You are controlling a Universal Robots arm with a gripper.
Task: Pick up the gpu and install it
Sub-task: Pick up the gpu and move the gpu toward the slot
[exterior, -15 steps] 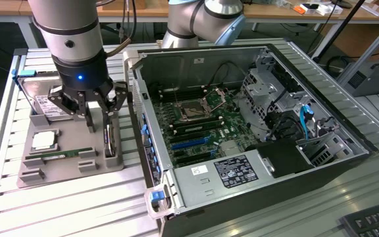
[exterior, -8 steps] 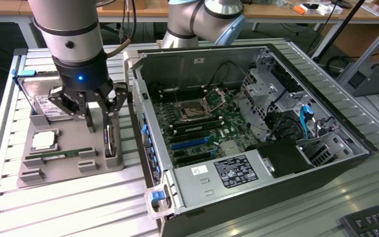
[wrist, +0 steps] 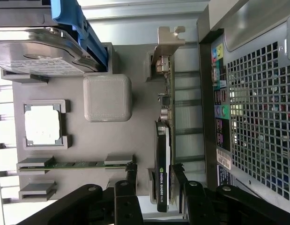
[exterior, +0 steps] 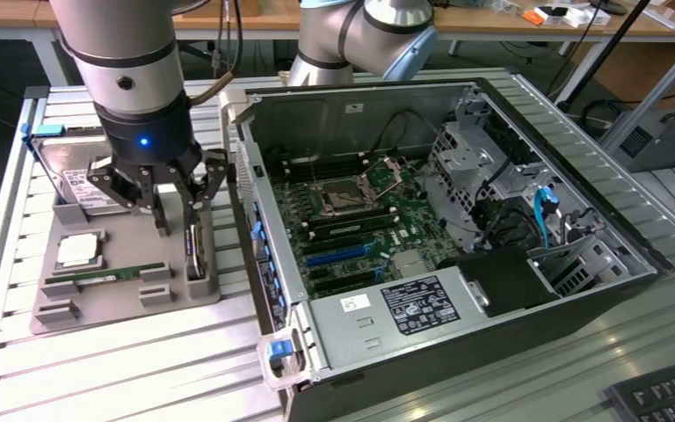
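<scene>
Over on the exterior view's left, the black two-finger claw (exterior: 178,221) hangs partly open and empty, straddling the thin dark gpu card with silver end bracket (wrist: 162,154), standing on edge in its grey plastic tray (exterior: 109,308). I'd square up so both fingers (wrist: 130,180) meet its faces flat.
</scene>
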